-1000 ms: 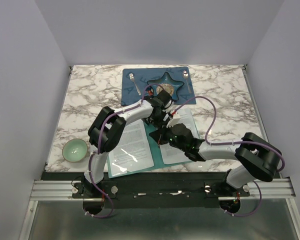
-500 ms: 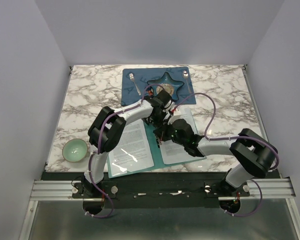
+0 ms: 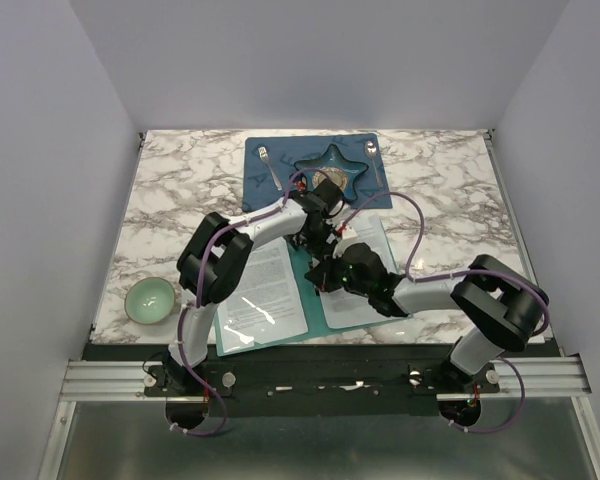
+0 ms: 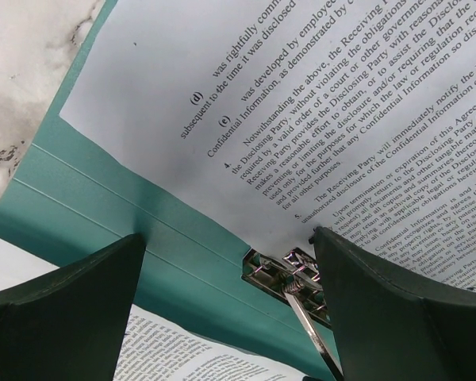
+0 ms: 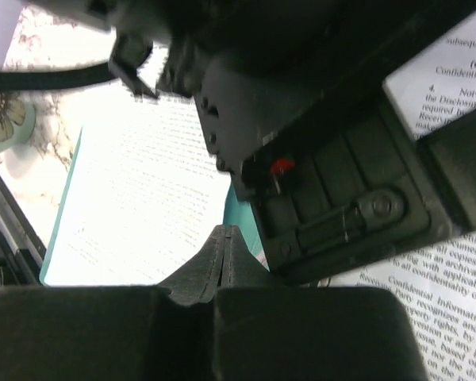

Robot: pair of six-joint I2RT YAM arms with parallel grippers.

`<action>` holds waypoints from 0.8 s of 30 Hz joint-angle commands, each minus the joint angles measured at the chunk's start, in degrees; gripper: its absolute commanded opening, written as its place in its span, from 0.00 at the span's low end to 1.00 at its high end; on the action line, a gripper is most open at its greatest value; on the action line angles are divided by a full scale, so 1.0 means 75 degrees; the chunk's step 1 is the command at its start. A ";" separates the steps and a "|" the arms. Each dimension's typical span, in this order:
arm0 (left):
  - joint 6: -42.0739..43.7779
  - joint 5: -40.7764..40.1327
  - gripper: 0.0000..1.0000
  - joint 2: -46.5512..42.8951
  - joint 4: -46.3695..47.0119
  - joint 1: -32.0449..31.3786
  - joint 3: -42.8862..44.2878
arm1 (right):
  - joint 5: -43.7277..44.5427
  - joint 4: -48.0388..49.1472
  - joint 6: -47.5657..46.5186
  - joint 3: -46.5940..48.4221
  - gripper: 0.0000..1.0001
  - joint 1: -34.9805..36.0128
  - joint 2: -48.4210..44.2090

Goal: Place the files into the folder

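The teal folder (image 3: 313, 292) lies open on the marble table, near the front. One sheet of the files (image 3: 265, 295) lies on its left half and another (image 3: 365, 285) on its right half. My left gripper (image 3: 323, 232) is open and empty, low over the spine. In the left wrist view its fingers (image 4: 71, 309) straddle the silver clip (image 4: 289, 270) on the teal spine (image 4: 103, 198), with printed sheets (image 4: 301, 95) on both sides. My right gripper (image 3: 323, 278) is shut right beside the left one; its closed tips (image 5: 226, 238) point at the spine (image 5: 236, 202), nothing visible between them.
A dark blue placemat (image 3: 310, 170) with a star dish (image 3: 335, 170), a fork (image 3: 270, 170) and a spoon (image 3: 373, 160) lies behind the folder. A pale green bowl (image 3: 150, 300) stands at the front left. The two arms crowd each other over the spine.
My right gripper has come down lower over the folder, with only a slight shift sideways. The left gripper has barely moved. The sheets lie as before.
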 commanded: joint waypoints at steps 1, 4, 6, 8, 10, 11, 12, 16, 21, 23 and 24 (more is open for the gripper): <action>0.0295 0.0627 0.99 0.0530 -0.0400 0.0014 0.0236 | -0.0105 -0.0217 0.0052 -0.0584 0.01 -0.0054 -0.0088; 0.0342 0.0662 0.98 0.0683 -0.0423 -0.0033 0.0412 | 0.0059 -0.0064 0.0274 -0.0761 0.01 0.0039 -0.0135; 0.0366 0.0709 0.98 0.0800 -0.0458 -0.0068 0.0506 | 0.0129 -0.0029 0.0403 -0.0843 0.01 0.0144 -0.0124; 0.0366 0.0791 0.98 0.0870 -0.0470 -0.0138 0.0612 | 0.0129 0.0053 0.0521 -0.0924 0.01 0.0215 -0.0077; 0.0413 0.0849 0.98 0.0964 -0.0505 -0.0197 0.0694 | 0.0481 0.0077 0.0661 -0.0948 0.01 0.0332 -0.0077; 0.0424 0.0908 0.98 0.0976 -0.0505 -0.0255 0.0729 | 0.0527 0.0111 0.0708 -0.0972 0.01 0.0367 -0.0042; 0.0436 0.0908 0.98 0.1046 -0.0505 -0.0279 0.0741 | 0.0586 0.0147 0.0801 -0.1018 0.01 0.0402 -0.0042; 0.0541 0.1013 0.98 0.1210 -0.0575 -0.0385 0.0940 | 0.0703 0.0229 0.1013 -0.1077 0.01 0.0531 -0.0006; 0.0612 0.1107 0.98 0.1351 -0.0657 -0.0525 0.1128 | 0.0879 0.0171 0.1247 -0.1113 0.01 0.0718 0.0087; 0.0682 0.1154 0.98 0.1351 -0.0669 -0.0572 0.1210 | 0.1008 0.0101 0.1341 -0.1148 0.01 0.0731 0.0146; 0.0763 0.1154 0.98 0.1363 -0.0692 -0.0596 0.1221 | 0.1055 0.0100 0.1469 -0.1183 0.01 0.0742 0.0158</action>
